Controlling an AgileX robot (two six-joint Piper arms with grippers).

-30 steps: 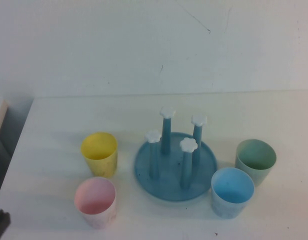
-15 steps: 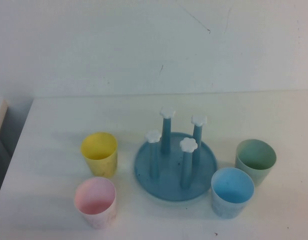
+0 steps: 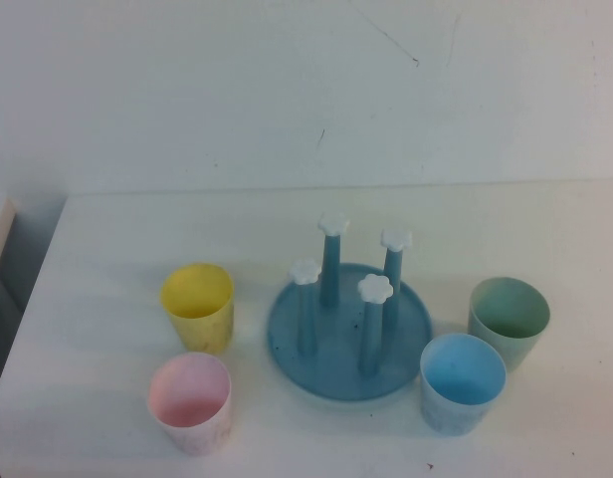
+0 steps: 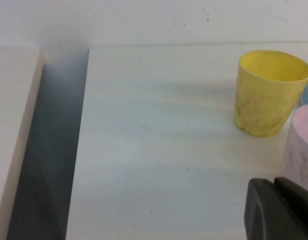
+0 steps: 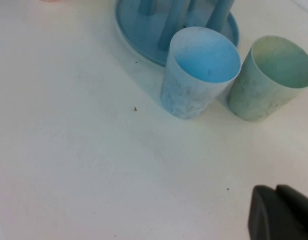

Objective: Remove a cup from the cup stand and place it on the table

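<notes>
The sky-blue cup (image 3: 463, 382) stands upright on the white table (image 3: 107, 239), just off the front right rim of the cup stand (image 3: 331, 363). The stand's four pegs are bare. The right wrist view shows the cup (image 5: 200, 72) beside the stand's dish (image 5: 139, 35). My right gripper (image 5: 276, 189) is shut and empty, well above the table, nearer the robot than the cup. My left gripper (image 4: 275, 182) is shut and empty, in the air well to the left of the pink cup (image 4: 301, 145) near the table's left front. Neither gripper shows in the high view.
A pale green cup (image 3: 509, 321) stands right of the stand, touching or nearly touching the sky-blue cup (image 5: 271, 77). A yellow cup (image 3: 198, 306) and the pink cup (image 3: 191, 402) stand left of the stand. The table's left edge drops into a dark gap (image 4: 54, 150).
The dark tip of my left gripper at the bottom left corner of the high view one second ago has drawn back out of that view. The cups and stand have not moved.
</notes>
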